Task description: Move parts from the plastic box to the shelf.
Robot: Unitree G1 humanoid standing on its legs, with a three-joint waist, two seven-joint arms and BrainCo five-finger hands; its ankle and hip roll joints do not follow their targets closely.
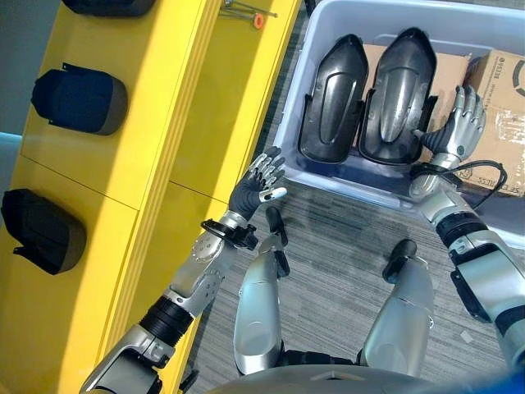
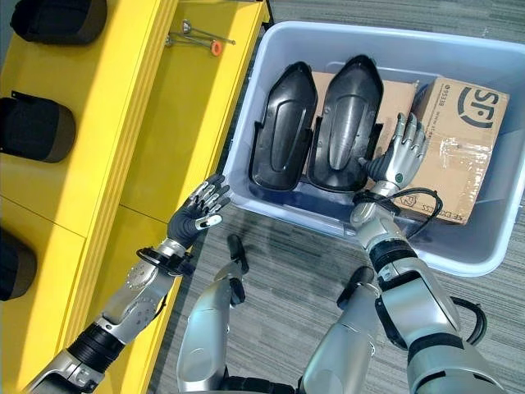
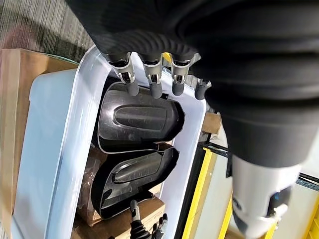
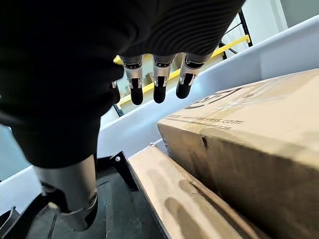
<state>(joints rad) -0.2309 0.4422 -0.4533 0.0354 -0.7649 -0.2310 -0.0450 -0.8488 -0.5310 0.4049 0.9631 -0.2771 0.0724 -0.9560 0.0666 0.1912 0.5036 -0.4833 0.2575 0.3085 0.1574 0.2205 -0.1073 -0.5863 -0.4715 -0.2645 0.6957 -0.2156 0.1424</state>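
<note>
Counted two black parts (image 2: 283, 131) (image 2: 351, 115) lying side by side in the pale plastic box (image 2: 484, 246), right of the yellow shelf (image 2: 107, 107). Counted two cardboard boxes too, one flat under the parts (image 2: 400, 94), one taped (image 2: 459, 148) at the right end. Saw printed letters on the taped box, left unread. Counted three more black parts (image 2: 37, 127) (image 2: 61, 18) (image 2: 12, 263) already on the shelf's left tier. Spotted metal pieces with an orange ring (image 2: 201, 38) at the shelf's far end. Found the right hand (image 2: 399, 160) inside the box, fingers straight and spread, beside the right-hand part, gripping nothing. Found the left hand (image 2: 198, 212) in the air near the box's near-left corner, fingers loose, empty.
</note>
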